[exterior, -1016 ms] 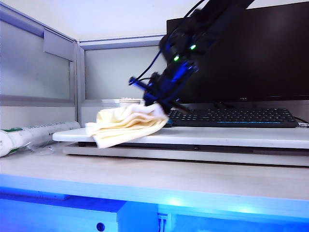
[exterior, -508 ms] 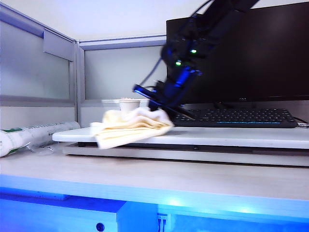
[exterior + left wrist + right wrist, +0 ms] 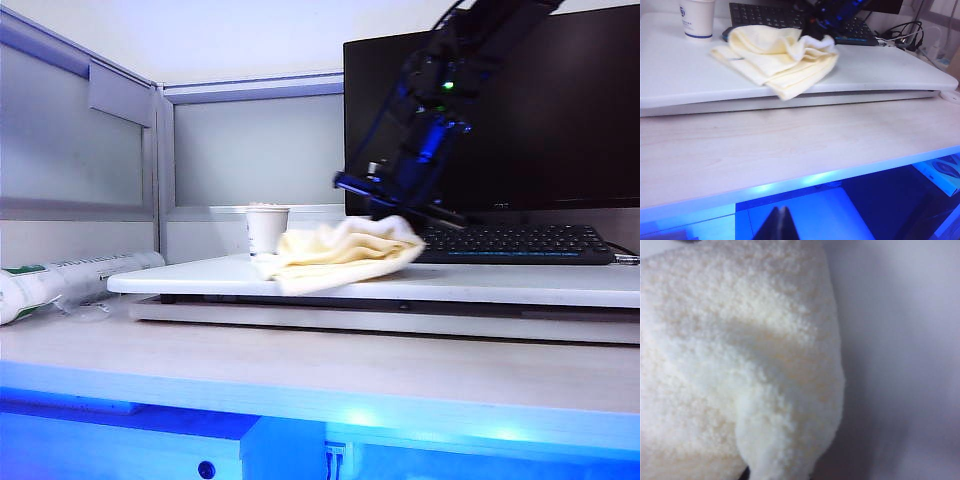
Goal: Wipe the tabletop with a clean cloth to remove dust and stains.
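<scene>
The pale yellow cloth (image 3: pixel 335 255) lies rumpled on the white tabletop (image 3: pixel 520 283), just in front of the keyboard. My right gripper (image 3: pixel 400 215) reaches down from the upper right and is shut on the cloth's right end, pressing it onto the slab. In the right wrist view the cloth (image 3: pixel 740 365) fills most of the frame and hides the jaws, with the tabletop (image 3: pixel 905 340) beside it. The left wrist view shows the cloth (image 3: pixel 780 57) hanging slightly over the slab's front edge. My left gripper (image 3: pixel 781 220) is shut and empty, low in front of the desk.
A white paper cup (image 3: pixel 267 230) stands on the tabletop left of the cloth. The black keyboard (image 3: pixel 510 243) and monitor (image 3: pixel 560 110) are behind. A white tube (image 3: pixel 60 280) lies at far left. The wood-grain desk (image 3: pixel 300 370) lies in front. Cables (image 3: pixel 905 37) trail at the slab's right end.
My right gripper has dragged the cloth rightwards along the tabletop, away from its left end, uncovering the paper cup. The left arm has stayed still.
</scene>
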Controlling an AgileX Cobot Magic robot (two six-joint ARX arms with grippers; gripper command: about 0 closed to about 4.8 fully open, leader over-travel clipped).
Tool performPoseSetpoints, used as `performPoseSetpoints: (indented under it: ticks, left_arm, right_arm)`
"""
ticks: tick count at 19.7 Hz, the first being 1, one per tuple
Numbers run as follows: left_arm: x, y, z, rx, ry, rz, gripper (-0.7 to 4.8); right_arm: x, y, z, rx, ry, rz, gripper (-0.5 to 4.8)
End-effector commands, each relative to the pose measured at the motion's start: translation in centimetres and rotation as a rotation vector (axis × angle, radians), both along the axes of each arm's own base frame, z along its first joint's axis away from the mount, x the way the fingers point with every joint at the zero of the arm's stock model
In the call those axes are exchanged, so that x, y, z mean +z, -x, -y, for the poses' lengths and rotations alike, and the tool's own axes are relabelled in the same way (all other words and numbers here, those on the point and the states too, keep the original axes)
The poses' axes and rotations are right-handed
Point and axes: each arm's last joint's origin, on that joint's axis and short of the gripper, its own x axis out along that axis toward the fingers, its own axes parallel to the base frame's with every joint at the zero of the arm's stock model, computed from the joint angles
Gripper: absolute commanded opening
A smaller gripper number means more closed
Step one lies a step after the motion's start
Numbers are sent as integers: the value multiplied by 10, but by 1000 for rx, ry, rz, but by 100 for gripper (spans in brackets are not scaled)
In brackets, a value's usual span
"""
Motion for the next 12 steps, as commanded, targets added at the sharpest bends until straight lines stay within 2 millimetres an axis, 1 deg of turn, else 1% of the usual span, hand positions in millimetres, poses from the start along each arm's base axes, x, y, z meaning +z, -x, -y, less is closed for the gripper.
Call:
performPoseSetpoints:
  ticks: [1,4,7,10,12]
  left_arm:
    - [-2,1,0,-18,2,-29,-6]
    - [-2,1,0,-18,2,-28,-6]
    - [-2,1,0,-18,2,-28,-6]
    - [-2,1,0,-18,2,-29,-6]
    - [-2,1,0,-18,2,-28,-6]
  right_arm:
    - [7,1,13,4,39,-5,-4]
    - [11,3,23,2,82,-10,-4]
    - [13,2,35,-8,92,-24,-4]
    - [13,4,43,-12,113,-30,-4]
    - [16,7,56,-35,126,-36,-4]
